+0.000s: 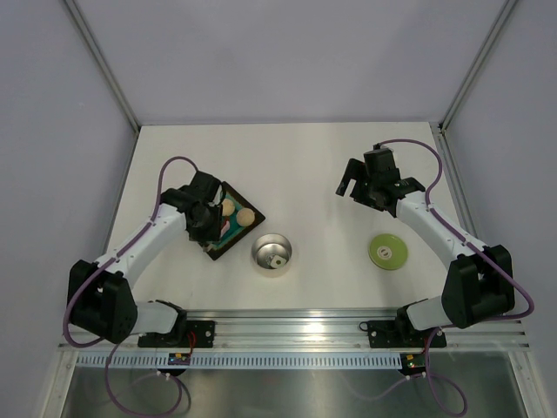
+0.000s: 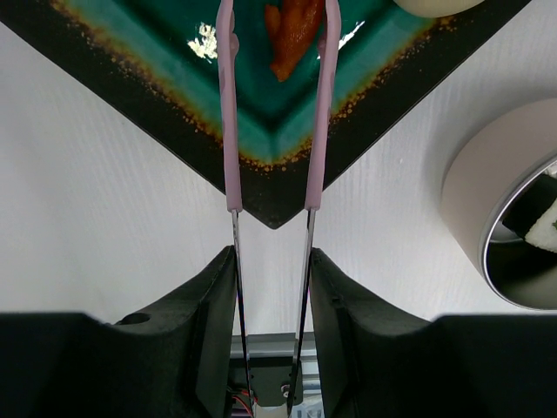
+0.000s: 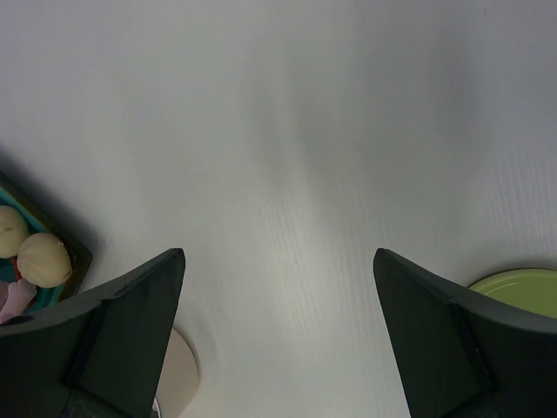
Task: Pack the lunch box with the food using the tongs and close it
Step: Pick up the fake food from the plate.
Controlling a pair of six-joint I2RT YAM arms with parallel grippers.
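The steel lunch box (image 1: 271,254) stands mid-table with a white cube (image 1: 277,260) inside; in the left wrist view the lunch box (image 2: 500,218) is at the right edge. Its lime-green lid (image 1: 387,252) lies flat to the right. My left gripper (image 2: 271,261) is shut on the pale-pink tongs (image 2: 229,131). The tongs' two arms reach over the tray and straddle a red-orange bit (image 2: 291,35) without pinching it. Beige balls (image 1: 246,215) rest in the tray. My right gripper (image 3: 278,261) hangs open over bare table, holding nothing.
The square dark tray (image 1: 216,252) with a teal inside sits left of the lunch box, one corner (image 2: 274,218) pointing at my left gripper. The right wrist view catches the tray's corner (image 3: 77,254), two beige balls (image 3: 43,259) and the lid's edge (image 3: 518,283).
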